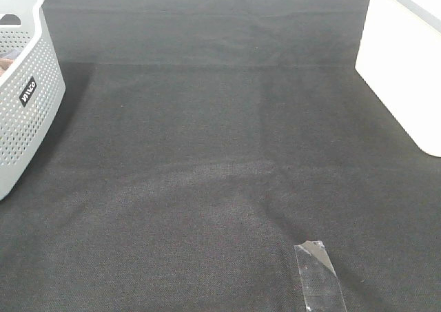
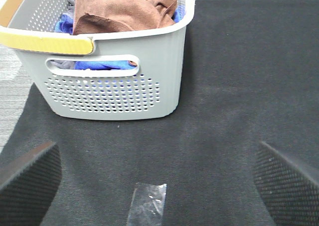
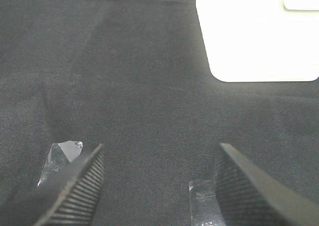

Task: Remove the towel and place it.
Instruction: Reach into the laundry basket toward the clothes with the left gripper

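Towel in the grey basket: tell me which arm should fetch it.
Left, most likely. The left gripper, open, faces the basket, where the towel lies on top. The right gripper, open too, faces a white box on the opposite side.

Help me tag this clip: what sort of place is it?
Likely a robot test bench staged for laundry handling: black cloth table covering, clear tape marker stuck on it, and a grey perforated basket holding a reddish-brown towel and blue cloths.

Grey basket (image 1: 27,112), clear tape (image 1: 318,274), white box (image 1: 403,64)
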Available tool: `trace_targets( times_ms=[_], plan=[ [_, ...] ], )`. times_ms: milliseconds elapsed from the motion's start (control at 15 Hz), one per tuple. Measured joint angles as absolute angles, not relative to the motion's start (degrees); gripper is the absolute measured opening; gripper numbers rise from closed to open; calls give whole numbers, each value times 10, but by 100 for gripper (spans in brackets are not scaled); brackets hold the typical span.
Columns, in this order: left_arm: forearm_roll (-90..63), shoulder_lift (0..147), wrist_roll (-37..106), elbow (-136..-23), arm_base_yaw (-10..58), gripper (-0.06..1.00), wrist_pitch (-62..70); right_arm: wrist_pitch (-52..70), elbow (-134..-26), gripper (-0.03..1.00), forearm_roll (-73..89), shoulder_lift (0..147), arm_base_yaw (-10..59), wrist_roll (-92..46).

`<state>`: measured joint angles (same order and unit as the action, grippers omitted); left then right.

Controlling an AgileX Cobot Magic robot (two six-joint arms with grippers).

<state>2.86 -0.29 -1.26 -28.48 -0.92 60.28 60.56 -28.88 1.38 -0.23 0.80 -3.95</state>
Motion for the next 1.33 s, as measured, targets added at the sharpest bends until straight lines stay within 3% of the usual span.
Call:
trace_targets(
  times_ms=[1333],
  plan=[
    [15,-3,-10,-285,-9,99,603,606,-289,61,14,-2,8,-40]
  ],
)
